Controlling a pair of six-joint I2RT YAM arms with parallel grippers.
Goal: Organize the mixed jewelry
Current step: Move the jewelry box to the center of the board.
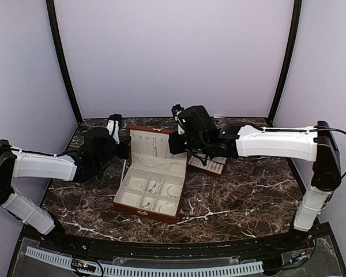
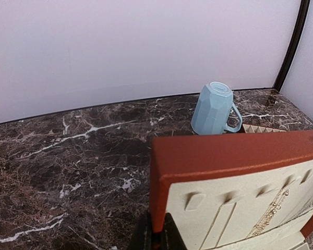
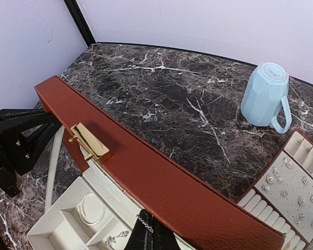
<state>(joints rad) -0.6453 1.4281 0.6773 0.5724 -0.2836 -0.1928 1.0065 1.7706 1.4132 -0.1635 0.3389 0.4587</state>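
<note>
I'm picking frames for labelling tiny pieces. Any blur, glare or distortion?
Top external: even light, side posts look bowed, jewelry tiny. Left wrist: box lid looms close, slightly soft. Right wrist: sharp, studs readable, no glare on the mug.

Open jewelry box seen over its raised lid
The reddish-brown lid (image 3: 161, 182) runs diagonally, with a gold clasp (image 3: 88, 141) on its near face. Beyond it an upside-down light-blue mug (image 3: 265, 94) stands on dark marble (image 3: 161, 94). At its right end lies a cream slotted tray (image 3: 261, 208) dotted with studs (image 3: 289, 185). Below it, a bracelet hoop (image 3: 91, 211) sits in a cream compartment (image 3: 57, 229), near the right gripper (image 3: 152, 237), whose fingers are closed.
</note>
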